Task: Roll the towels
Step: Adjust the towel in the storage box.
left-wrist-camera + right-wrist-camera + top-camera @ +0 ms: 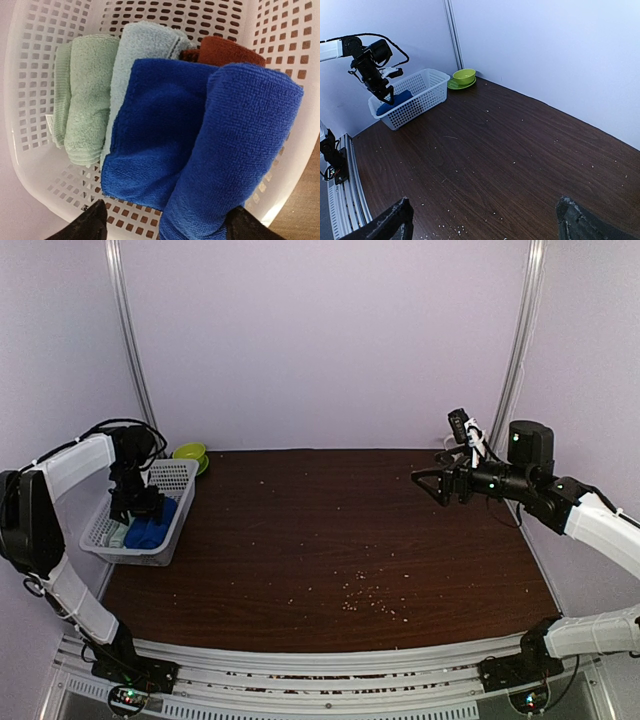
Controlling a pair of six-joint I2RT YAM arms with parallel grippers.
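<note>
The towels are seen packed side by side in a white perforated plastic basket (30, 75), which is set at the far left edge of a dark brown wooden table (330, 540), beside the left wall. The small mint-green towel (85, 110) is shown as a short, fluffy roll against the basket's left side. The royal blue towel (240, 150) is shown as a thick, finely ribbed roll lying along the opposite side, with a flatter folded blue layer pressed against it; whether both belong to one cloth cannot be told. A pale blue towel (140, 50) is wedged between the mint and blue ones, and a rust-brown cloth (225, 50) is tucked behind the blue roll. The left gripper (165, 220) is held just above the basket with its fingers spread wide, the near end of the blue roll lying between them; bare basket floor is visible between one finger and the roll, and nothing is grasped. The right gripper (485, 220) is held above the right side of the table with its fingers fully apart, and nothing is held in it. A green bowl (190, 452) on a green saucer is placed just behind the basket, near the back wall. Pale crumbs (370, 600) are scattered over the middle of the table, which is otherwise left as a broad bare surface between the two arms.
</note>
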